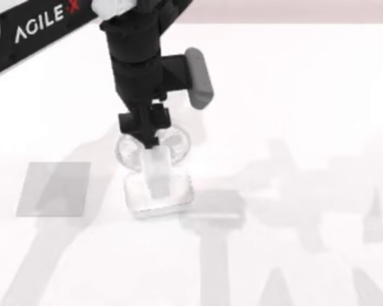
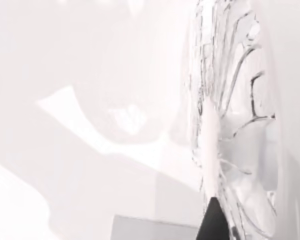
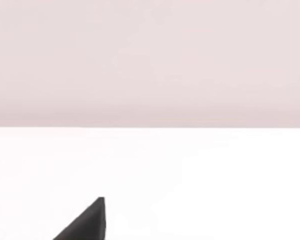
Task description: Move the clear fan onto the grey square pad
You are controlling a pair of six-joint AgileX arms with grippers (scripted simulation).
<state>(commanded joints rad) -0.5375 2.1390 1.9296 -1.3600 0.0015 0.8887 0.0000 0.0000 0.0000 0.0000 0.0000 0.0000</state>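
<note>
Looking down from the top view, the left arm is reaching from the upper left over the middle of the white bench [image 1: 293, 95]. Its left gripper [image 1: 150, 143] is pointing down at the head of the clear fan [image 1: 158, 185], and the dark fingers are sitting at the round grille, where the white neck begins. I cannot tell from here if the fingers are clenched on the fan or only resting at it. The fan's rounded-square clear base is standing on the bench, a little left of the centre. The grey square pad [image 1: 53, 189] is lying flat on the left side of the bench, well apart from the fan, with bare bench between them. Soft grey shadows are falling across the lower part of the bench.

In the left wrist view, the fan [image 2: 235, 130] is filling one side of the picture very closely; its wire grille and translucent blades are showing. One dark fingertip [image 2: 212, 222] is lying just against the grille. A piece of the pad [image 2: 155, 229] is also showing farther away.

In the right wrist view, only the plain bench [image 3: 200, 175] and a pale wall are appearing, with one dark fingertip [image 3: 87, 222] of the right gripper at the edge. Its state I cannot tell.
</note>
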